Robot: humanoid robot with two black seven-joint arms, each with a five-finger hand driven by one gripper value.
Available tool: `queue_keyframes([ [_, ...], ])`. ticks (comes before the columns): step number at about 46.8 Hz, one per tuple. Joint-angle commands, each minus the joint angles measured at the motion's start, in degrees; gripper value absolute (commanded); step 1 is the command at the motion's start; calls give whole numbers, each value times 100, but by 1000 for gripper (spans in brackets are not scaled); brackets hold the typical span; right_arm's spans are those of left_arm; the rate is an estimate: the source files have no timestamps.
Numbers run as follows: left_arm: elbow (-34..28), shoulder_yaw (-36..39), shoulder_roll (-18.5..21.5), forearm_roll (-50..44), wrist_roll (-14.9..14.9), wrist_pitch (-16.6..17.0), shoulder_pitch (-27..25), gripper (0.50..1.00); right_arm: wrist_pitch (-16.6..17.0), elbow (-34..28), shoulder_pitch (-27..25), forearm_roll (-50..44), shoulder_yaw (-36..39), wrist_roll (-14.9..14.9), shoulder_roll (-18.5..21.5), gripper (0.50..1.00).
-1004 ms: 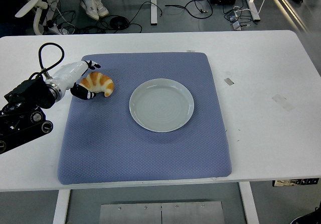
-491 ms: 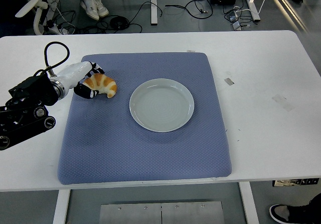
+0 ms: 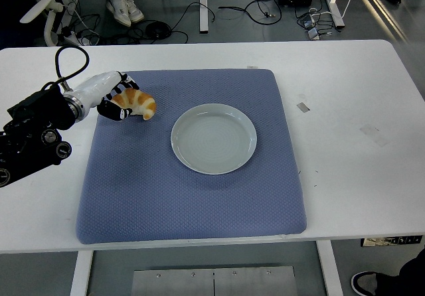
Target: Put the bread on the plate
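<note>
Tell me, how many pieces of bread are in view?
1. The bread is at the blue mat's far left corner, held by the left hand, left of the plate.

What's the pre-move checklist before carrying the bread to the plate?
1. Grasp: left hand curled around the bread at its left end: ok.
2. Bread clear of the mat: cannot tell from this view.
3. Plate empty: ok.
4. Path from bread to plate over bare mat, nothing between: ok.
5. Plate fully on the mat, away from its edges: ok.
6. Right arm out of the way: not in view, ok.
</note>
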Motion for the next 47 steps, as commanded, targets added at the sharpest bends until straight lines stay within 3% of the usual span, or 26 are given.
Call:
queue_keyframes([
  [1,-1,0,1,-37,-2,3,-14,580,-1,0,0,-5,-9,2,0,1000],
  [19,-18,62,-95,-503,-55,-49,-585,583,-1,0,0,-5,0,2,0,1000],
  [47,-598,273,-508,973,-55,65,-700,574,-1,0,0,-5,-9,2,0,1000],
])
